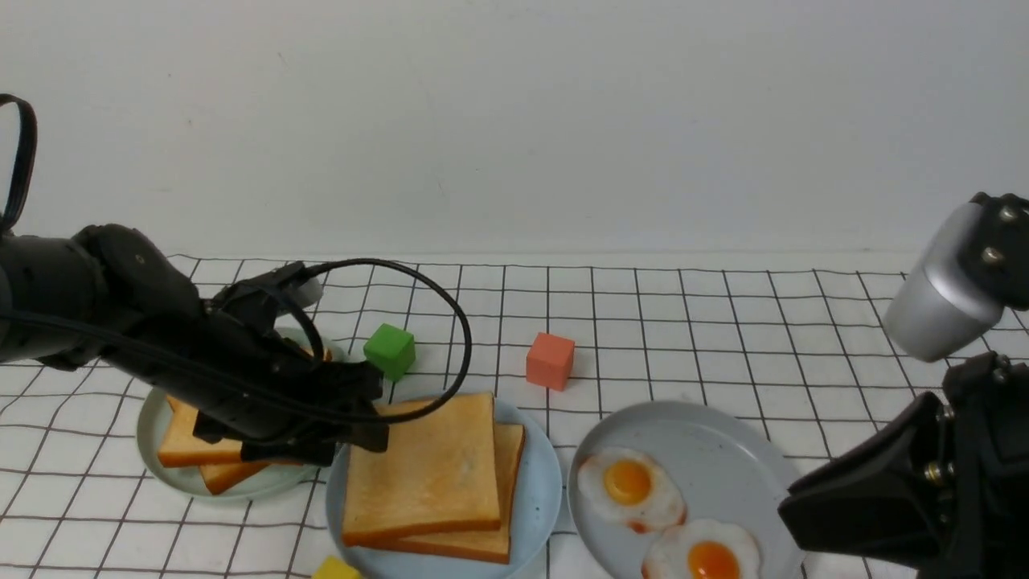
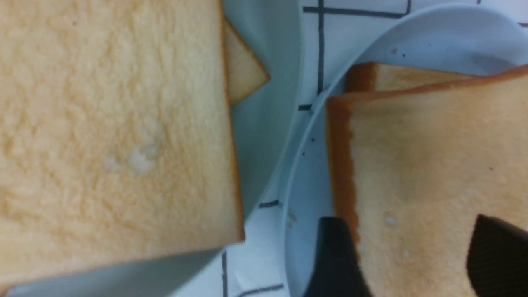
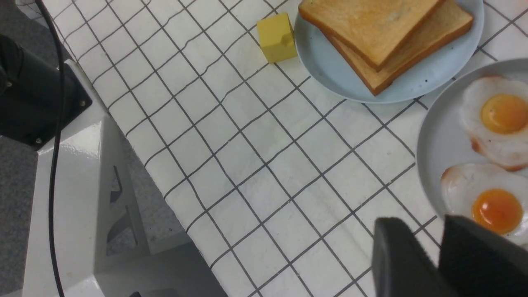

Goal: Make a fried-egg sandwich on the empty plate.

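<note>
While the left gripper (image 2: 412, 264), jaws spread, is at the left edge of the top toast slice (image 1: 422, 466), skewed over the lower slice (image 1: 511, 454) on the light blue plate (image 1: 537, 515), lifting away could drag it off; right gripper (image 3: 439, 255) jaws nearly together, empty.

Checked cloth (image 1: 723, 322): blue plate (image 1: 534, 498), two plates (image 1: 149, 438) (image 1: 707, 434), three cubes (image 1: 390, 351) (image 1: 551, 361) (image 1: 336, 569).

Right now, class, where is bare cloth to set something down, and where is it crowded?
Free: the cloth behind the grey plate, right of the orange cube; also the near cloth between the yellow cube and grey plate. Crowded: green plate, blue plate and grey plate nearly touch.
</note>
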`<state>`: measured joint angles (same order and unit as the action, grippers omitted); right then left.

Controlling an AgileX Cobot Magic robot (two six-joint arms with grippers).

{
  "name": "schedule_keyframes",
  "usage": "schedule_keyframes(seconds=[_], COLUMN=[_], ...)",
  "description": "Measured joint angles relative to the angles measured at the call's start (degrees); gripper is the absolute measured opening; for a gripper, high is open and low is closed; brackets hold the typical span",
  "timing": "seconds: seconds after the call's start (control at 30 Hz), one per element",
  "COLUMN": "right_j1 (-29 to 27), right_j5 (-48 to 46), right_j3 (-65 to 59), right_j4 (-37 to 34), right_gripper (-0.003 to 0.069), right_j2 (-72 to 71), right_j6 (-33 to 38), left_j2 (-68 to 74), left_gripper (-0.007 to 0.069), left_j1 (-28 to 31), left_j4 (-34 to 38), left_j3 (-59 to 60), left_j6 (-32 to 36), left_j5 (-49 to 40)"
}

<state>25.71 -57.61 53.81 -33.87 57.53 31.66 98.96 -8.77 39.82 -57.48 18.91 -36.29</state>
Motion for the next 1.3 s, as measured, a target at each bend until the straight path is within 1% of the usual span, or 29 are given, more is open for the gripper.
schedule_keyframes(seconds=[0.03,0.07,0.1,0.2,0.23,0.33,0.4,0.47,0.57,0.6,0.63,0.7,0.83,0.9,0.93,0.97,1.0,1.1,1.3], right_j1=[0.0,0.0,0.0,0.0,0.0,0.0,0.0,0.0,0.0,0.0,0.0,0.0,0.0,0.0,0.0,0.0,0.0,0.0,0.0], right_j5=[0.4,0.9,1.3,3.3,3.8,9.8,13.9,19.3,26.2,27.3,32.1,35.9,40.2,41.0,41.0,41.6,41.6,41.6,41.6], right_j3=[0.0,0.0,0.0,0.0,-0.1,-2.3,-4.4,-8.1,-13.9,-14.4,-18.7,-22.8,-29.1,-31.2,-31.3,-31.9,-31.9,-32.1,-32.1], right_j4=[0.3,0.7,1.1,2.3,2.4,1.3,0.2,-0.9,-2.2,-2.5,-4.3,-5.6,-6.3,-6.6,-6.7,-7.2,-7.2,-7.5,-7.5], right_gripper=[0.003,-0.0003,-0.001,-0.0011,-0.0011,-0.0011,-0.0011,-0.0011,-0.0011,-0.001,-0.001,-0.001,-0.001,-0.0008,-0.0008,-0.0007,-0.0007,-0.0006,-0.0003], right_j2=[0.0,0.0,0.0,-0.2,-0.2,-1.6,-2.7,-4.7,-8.4,-8.7,-11.7,-15.1,-22.6,-27.1,-27.5,-30.7,-30.7,-35.1,-37.8], right_j6=[0.3,0.8,1.1,1.2,1.2,1.2,1.4,1.5,1.5,1.5,1.5,1.5,3.2,3.7,3.8,3.8,3.8,3.8,3.9], left_j2=[-1.2,-2.4,-3.4,-6.5,-6.8,-12.6,-16.8,-22.4,-31.9,-32.6,-38.0,-44.0,-55.7,-62.4,-63.0,-68.0,-68.5,-76.1,-83.0], left_gripper=[0.0486,0.0511,0.0527,0.0538,0.0538,0.0517,0.0486,0.0432,0.0322,0.0304,0.0227,0.0132,0.0,-0.0013,-0.0013,-0.0013,-0.0013,-0.0013,-0.0013], left_j1=[0.0,0.0,0.0,0.0,0.0,0.0,-0.1,-0.1,-0.1,-0.1,-0.1,-0.1,-0.1,-0.1,-0.1,-0.1,-0.1,-0.1,-0.1], left_j4=[-0.8,-1.7,-2.5,-3.9,-3.9,-3.2,-2.6,-2.8,-5.1,-5.5,-7.5,-10.6,-16.0,-17.2,-17.3,-17.8,-17.8,-19.1,-21.2], left_j3=[0.0,0.0,0.0,0.0,0.0,0.3,0.4,0.4,0.6,0.7,1.9,3.7,8.5,11.6,11.9,14.1,14.1,17.4,17.8], left_j6=[-1.9,-3.6,-5.1,-8.9,-9.1,-11.4,-11.5,-11.5,-11.3,-11.3,-12.0,-13.9,-18.0,-19.3,-19.4,-20.1,-20.1,-20.5,-20.8], left_j5=[-1.6,-3.6,-5.3,-9.1,-9.3,-12.2,-13.7,-15.0,-18.0,-18.6,-20.8,-23.7,-27.1,-28.9,-29.1,-29.6,-29.6,-29.2,-29.6])
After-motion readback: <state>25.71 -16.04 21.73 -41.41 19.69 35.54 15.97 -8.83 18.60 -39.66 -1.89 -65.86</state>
